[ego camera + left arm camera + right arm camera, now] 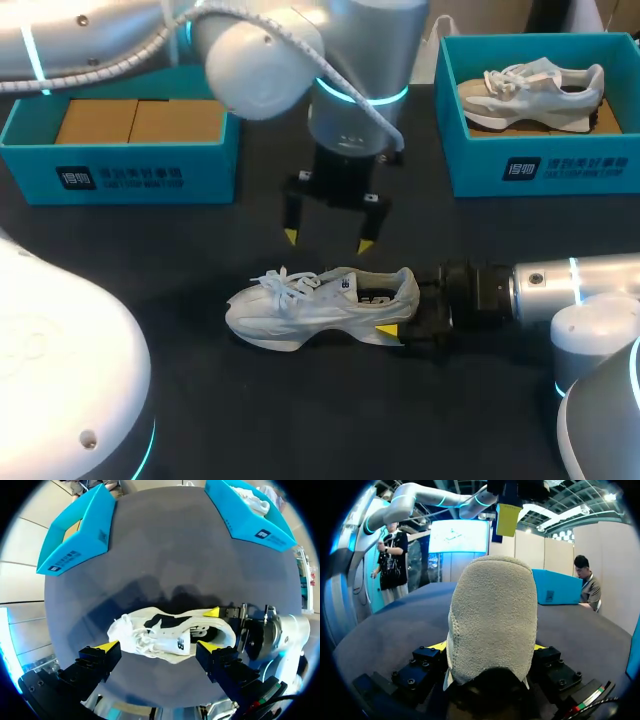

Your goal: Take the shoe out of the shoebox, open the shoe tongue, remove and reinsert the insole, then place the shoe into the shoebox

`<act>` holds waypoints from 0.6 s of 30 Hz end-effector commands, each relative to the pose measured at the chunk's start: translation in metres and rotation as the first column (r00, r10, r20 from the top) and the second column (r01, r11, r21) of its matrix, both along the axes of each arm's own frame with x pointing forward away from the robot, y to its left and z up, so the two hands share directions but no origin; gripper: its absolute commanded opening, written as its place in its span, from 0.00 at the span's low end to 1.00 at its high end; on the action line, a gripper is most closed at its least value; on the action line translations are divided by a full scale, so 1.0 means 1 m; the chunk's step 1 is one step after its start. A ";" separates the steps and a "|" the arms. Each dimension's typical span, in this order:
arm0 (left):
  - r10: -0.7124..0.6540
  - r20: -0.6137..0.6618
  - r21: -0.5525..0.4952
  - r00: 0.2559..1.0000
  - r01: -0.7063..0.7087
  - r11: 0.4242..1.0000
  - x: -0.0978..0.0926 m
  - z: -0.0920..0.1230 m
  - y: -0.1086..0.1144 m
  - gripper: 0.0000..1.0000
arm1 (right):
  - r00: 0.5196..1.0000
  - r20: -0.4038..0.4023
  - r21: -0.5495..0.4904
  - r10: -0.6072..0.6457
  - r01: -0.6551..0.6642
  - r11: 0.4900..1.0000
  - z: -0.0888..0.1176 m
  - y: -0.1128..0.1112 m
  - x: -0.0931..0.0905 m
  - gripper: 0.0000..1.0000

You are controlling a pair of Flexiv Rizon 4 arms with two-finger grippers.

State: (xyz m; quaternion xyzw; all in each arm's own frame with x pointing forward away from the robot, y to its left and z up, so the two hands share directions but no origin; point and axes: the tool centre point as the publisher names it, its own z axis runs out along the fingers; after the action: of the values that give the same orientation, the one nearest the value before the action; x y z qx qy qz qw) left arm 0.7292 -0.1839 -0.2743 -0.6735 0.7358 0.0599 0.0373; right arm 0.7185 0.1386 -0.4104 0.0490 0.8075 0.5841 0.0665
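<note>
**Asker:** Holding the shoe (pixel 320 305) yet? Where is it?

**Me:** Out of its box and on its sole on the table (pixel 300 420), between my arms, toe toward my left. My right claw (pixel 403 312) comes in from the side and is clenched on the heel (pixel 492 610), one finger on each flank.

**Asker:** Why the heel?

**Me:** As an anchor, I judge. With the back pinned, the shoe shouldn't slide or tip when the front gets pulled. It also leaves the laces (pixel 285 285) and the mouth free from above.

**Asker:** And the left claw (pixel 328 240)?

**Me:** It hangs over the shoe with its fingers pointing down. They are spread and grasp nothing, and they are clear of the upper. My guess is it's lined up for the tongue (pixel 325 283), which doesn't look opened yet.

**Asker:** The boxes?

**Me:** Both are at the far edge, well apart from the shoe, so there's room to work. The left box (pixel 120 175) holds only brown card (pixel 140 120). The right box (pixel 540 165) holds another shoe (pixel 530 90).

**Asker:** What could go wrong?

**Me:** The laces lie loose over the tongue. A finger could snag a loop instead, so I'd come down slowly.
</note>
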 end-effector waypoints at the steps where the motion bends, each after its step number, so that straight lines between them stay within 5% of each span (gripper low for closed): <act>1: 0.003 -0.007 0.030 1.000 -0.003 1.000 0.000 -0.018 -0.018 1.00 | 1.000 -0.001 -0.002 -0.001 0.001 1.000 0.002 0.000 0.000 0.00; 18: 0.059 0.026 0.085 0.998 -0.061 0.995 -0.017 -0.055 -0.028 1.00 | 1.000 -0.001 -0.002 -0.001 0.001 1.000 0.002 0.000 0.000 0.00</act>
State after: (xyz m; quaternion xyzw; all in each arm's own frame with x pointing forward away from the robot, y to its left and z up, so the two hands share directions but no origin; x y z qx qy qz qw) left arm 0.7128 -0.2066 -0.3216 -0.6927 0.7132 0.0823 0.0686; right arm 0.7186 0.1386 -0.4104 0.0490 0.8075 0.5841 0.0665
